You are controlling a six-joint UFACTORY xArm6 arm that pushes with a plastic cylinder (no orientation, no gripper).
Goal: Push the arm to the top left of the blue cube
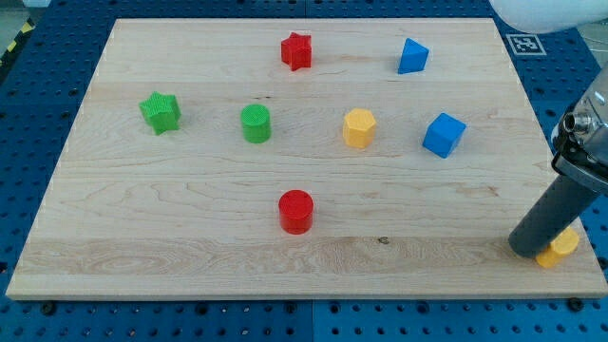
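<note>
Tip (525, 251) down on the table (190, 237) near the view's bottom right corner, touching or just beside a yellow block (560, 247) half hidden behind the rod; shape of that block not clear. No jaws on this arm, only a dark rod (556, 214), so nothing held.

Blue cube (444, 134) toward the view's right, at mid height, above and to the left of the tip and well apart from it. Yellow hexagon (359, 127) to the cube's left, near but not touching. Second blue block (412, 56), wedge-like, up near the view's top, above and slightly left of the cube.

Red star (296, 50) at the top, near the middle. Green cylinder (256, 123) left of the yellow hexagon, roughly level with it. Green star (161, 112) farther left, toward the table's left edge. Red cylinder (295, 211) alone in the lower middle, below the green cylinder and a little to its right.

All blocks apart from one another. Space at the cube's top left lying between the yellow hexagon and the blue wedge.
</note>
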